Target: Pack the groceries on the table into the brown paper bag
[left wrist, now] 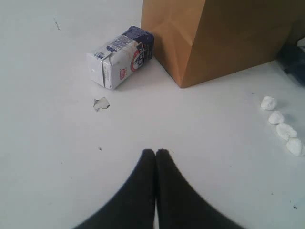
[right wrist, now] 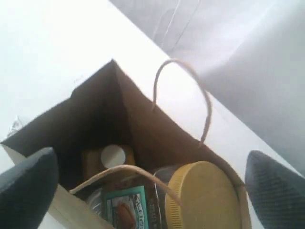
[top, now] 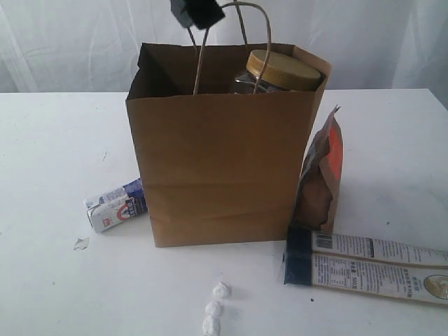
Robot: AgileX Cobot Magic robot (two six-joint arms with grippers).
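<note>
The brown paper bag stands upright and open on the table. Inside it, the gold-lidded jar pokes up at the right; the right wrist view shows its lid and the bottle's white cap deeper down. My right gripper hangs open above the bag mouth, with nothing between its fingers. The white-blue carton lies left of the bag. An orange-brown pouch leans against the bag's right side, and the long white-blue packet lies in front of it. My left gripper is shut and empty above bare table, short of the carton.
A row of small white lumps lies in front of the bag. A small clear scrap sits near the carton. The bag's two paper loop handles stand up beside my right gripper. A white curtain hangs behind the table.
</note>
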